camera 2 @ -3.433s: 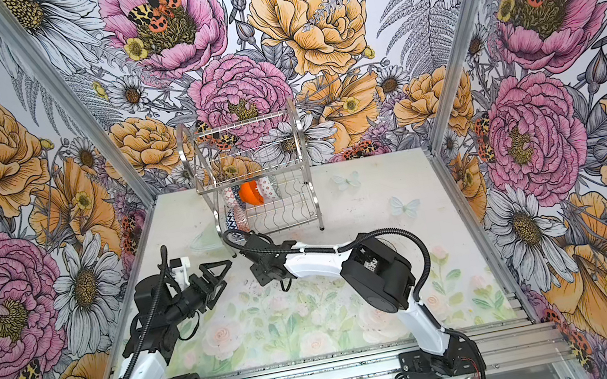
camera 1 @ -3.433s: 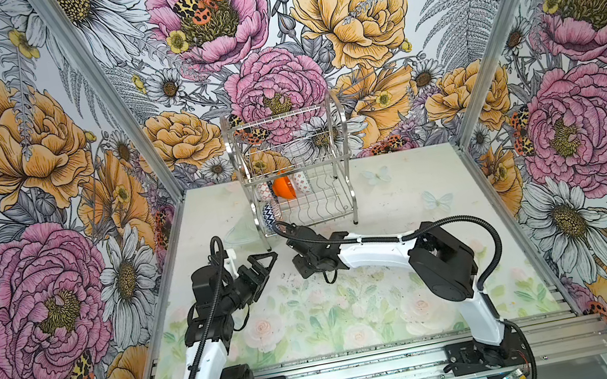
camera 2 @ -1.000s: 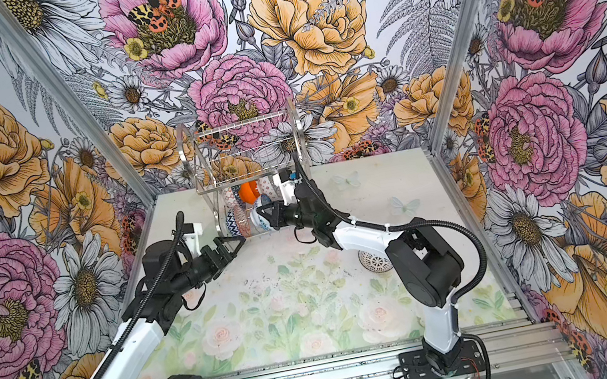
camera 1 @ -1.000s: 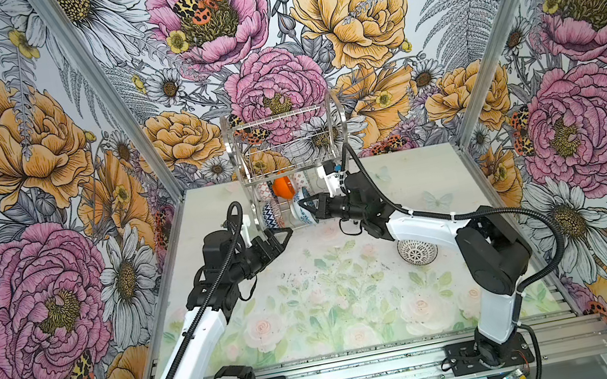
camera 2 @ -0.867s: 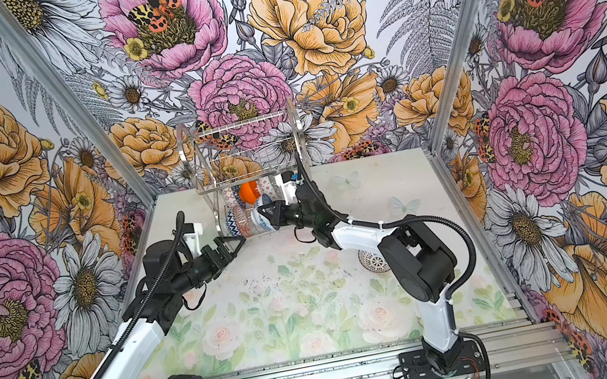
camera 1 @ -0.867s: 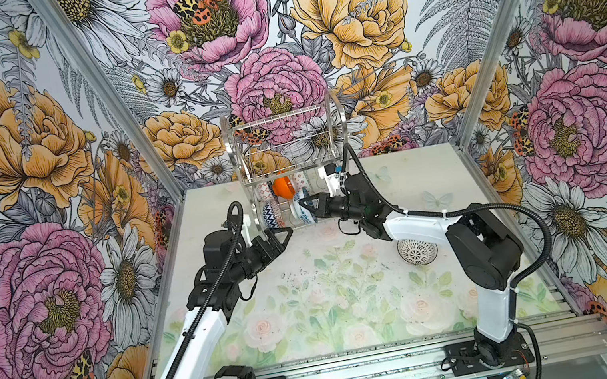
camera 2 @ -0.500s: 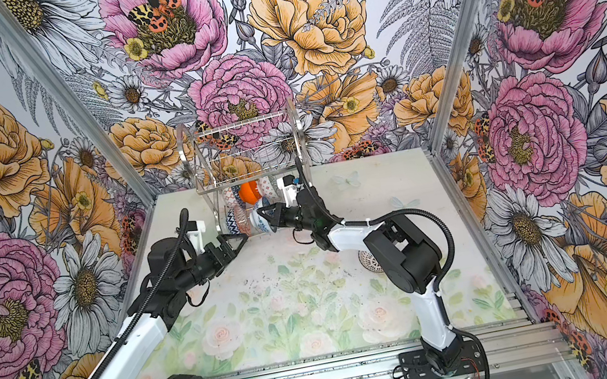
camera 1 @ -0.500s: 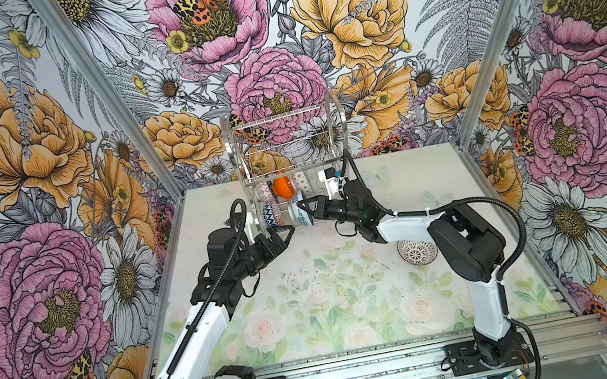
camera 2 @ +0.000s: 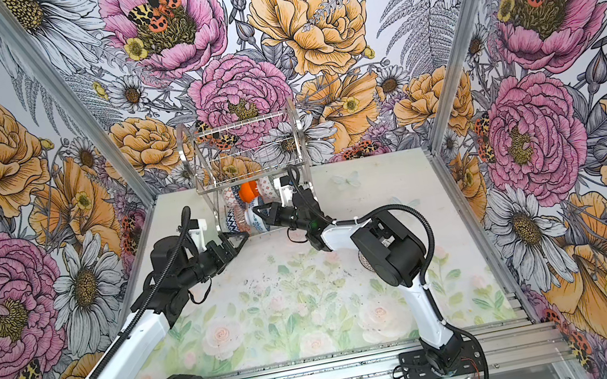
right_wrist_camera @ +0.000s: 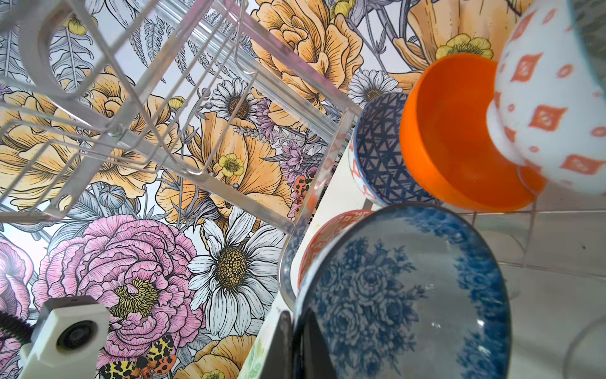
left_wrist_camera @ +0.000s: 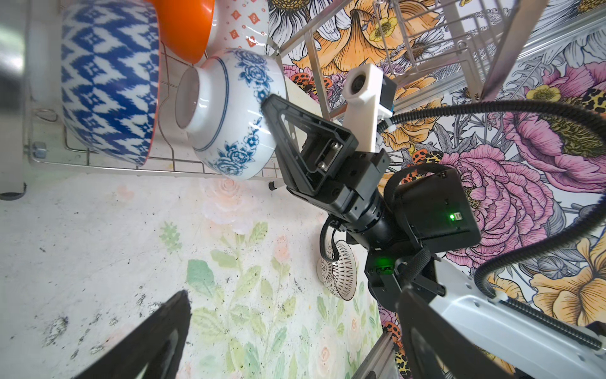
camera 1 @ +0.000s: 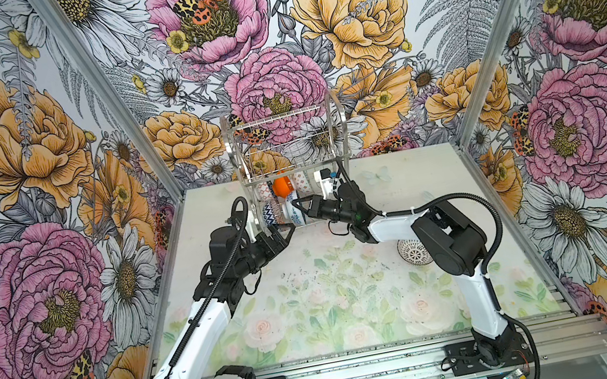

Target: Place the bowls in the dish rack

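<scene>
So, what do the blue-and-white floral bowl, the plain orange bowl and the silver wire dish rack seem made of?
Blue-and-white floral bowl: likely glazed ceramic, glossy highlights over painted pattern.
Plain orange bowl: glossy, uniform colour; plastic or ceramic, unclear.
Silver wire dish rack: polished metal, bright reflections.

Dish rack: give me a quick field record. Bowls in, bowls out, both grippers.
rack: dish rack at the back of the table
lower shelf: zigzag bowl, orange bowl, diamond-pattern bowl, triangle-pattern bowl
right gripper: shut on the rim of the blue floral bowl, which is on its side at the lower shelf's front, beside the zigzag bowl
left gripper: open, empty, just in front of the rack
outside rack: lattice bowl, on the table
</scene>
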